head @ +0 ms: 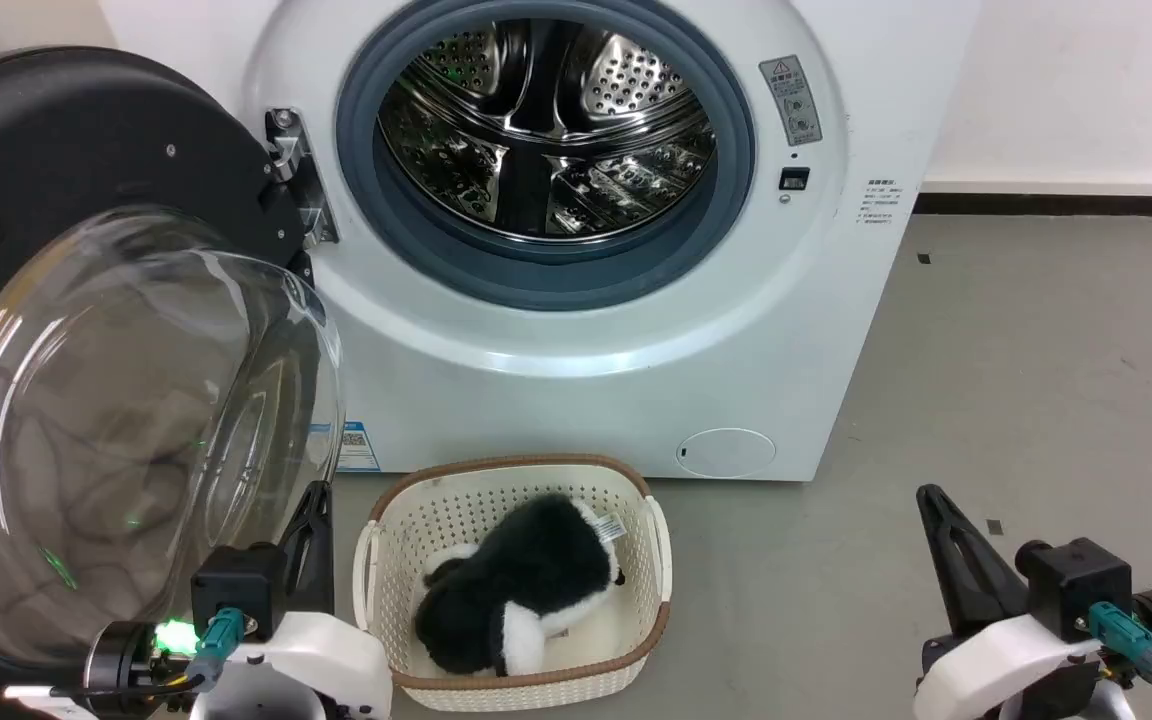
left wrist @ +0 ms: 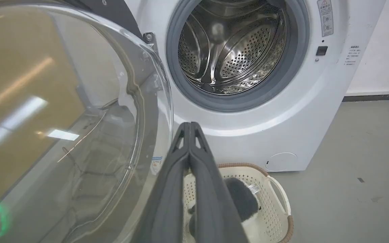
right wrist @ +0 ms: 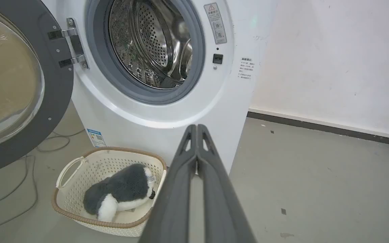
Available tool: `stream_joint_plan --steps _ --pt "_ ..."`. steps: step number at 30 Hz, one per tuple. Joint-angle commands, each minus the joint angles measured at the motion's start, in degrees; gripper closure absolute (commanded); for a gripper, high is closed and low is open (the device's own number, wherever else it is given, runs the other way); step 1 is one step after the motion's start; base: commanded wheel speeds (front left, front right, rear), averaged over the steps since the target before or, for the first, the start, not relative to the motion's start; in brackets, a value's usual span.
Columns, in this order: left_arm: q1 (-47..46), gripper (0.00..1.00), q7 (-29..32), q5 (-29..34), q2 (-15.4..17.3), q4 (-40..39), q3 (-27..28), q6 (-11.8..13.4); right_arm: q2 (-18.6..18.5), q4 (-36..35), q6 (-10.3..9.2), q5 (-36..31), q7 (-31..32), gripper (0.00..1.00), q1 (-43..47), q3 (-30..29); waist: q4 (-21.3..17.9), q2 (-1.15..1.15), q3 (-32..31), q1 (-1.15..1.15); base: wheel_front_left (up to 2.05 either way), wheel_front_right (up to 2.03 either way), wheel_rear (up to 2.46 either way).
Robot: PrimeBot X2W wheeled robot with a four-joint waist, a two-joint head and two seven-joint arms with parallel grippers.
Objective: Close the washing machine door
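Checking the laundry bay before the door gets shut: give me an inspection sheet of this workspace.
Surface: grey floor, a few small marks.
Job's things: washing machine door swung wide open; washing machine, its drum looks empty.
Clutter: cream basket holding a black-and-white plush toy, before the machine.
Hands: left hand shut, beside the door glass; right hand shut, holding nothing.
Cables: loose cables on the floor below the door.
Surroundings: white wall, dark skirting.

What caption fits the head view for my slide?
Washing machine door open at left, steel drum exposed, plush toy in basket below.
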Motion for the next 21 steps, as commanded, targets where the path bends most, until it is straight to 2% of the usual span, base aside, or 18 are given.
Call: stream_joint_plan --steps 1,21 --pt "0.6 1.00 0.0 -0.2 -0.1 -0.2 0.1 -0.2 0.2 -0.1 0.03 -0.4 0.1 1.00 0.1 0.0 0.0 0.00 0.0 0.00 0.00 0.00 0.00" --pt "0.6 1.00 0.0 -0.2 -0.1 -0.2 0.1 -0.2 0.2 -0.1 0.03 -0.4 0.1 1.00 0.1 0.0 0.0 0.00 0.0 0.00 0.00 0.00 0.00"
